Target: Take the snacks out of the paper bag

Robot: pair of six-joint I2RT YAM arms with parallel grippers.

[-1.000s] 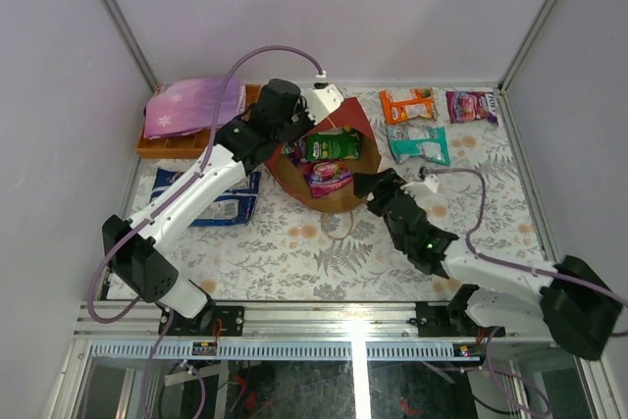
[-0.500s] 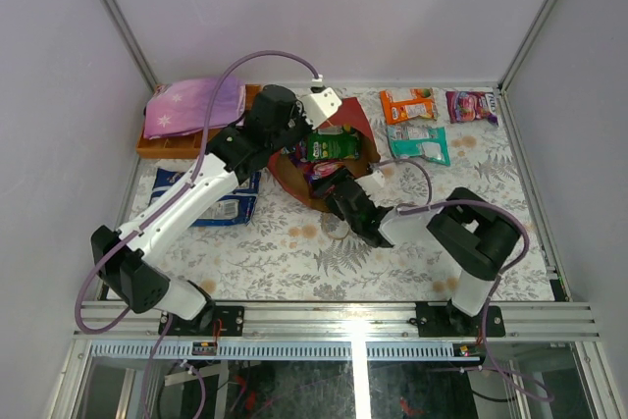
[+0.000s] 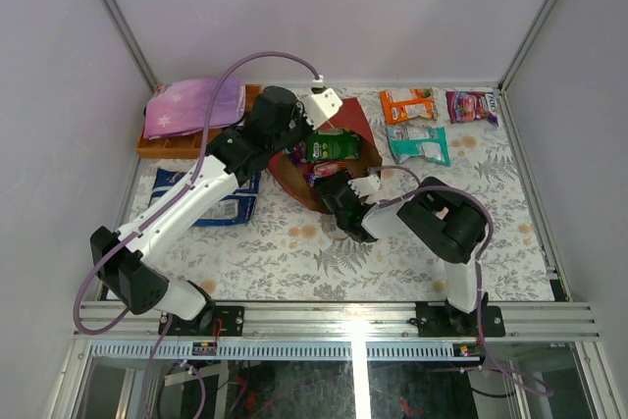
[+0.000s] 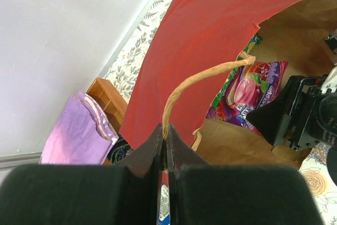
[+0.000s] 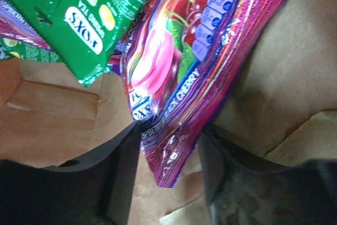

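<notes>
The paper bag [image 3: 358, 125] lies on its side, red outside [image 4: 200, 40], brown inside, mouth towards the arms. My left gripper [image 4: 164, 140] is shut on its loop handle [image 4: 200, 75] and holds the mouth up. Inside lie a green snack packet [image 5: 89, 9] and a purple-magenta one [image 5: 200, 51]. My right gripper [image 5: 171, 151] has reached into the mouth, seen from above as a black head [image 3: 329, 186]. Its jaws are open astride the magenta packet's lower corner. The left finger touches the foil and a gap shows at the right one.
Orange [image 3: 407, 104], magenta [image 3: 471, 105] and teal [image 3: 420, 144] packets lie on the table at the back right. A blue-and-white packet [image 3: 221, 205] lies under the left arm. A wooden tray [image 3: 162, 149] with a purple cloth [image 3: 193, 105] sits back left.
My right arm swung from the front right into the bag's mouth, and its jaws have narrowed around the magenta packet's corner. The left gripper kept hold of the handle.
</notes>
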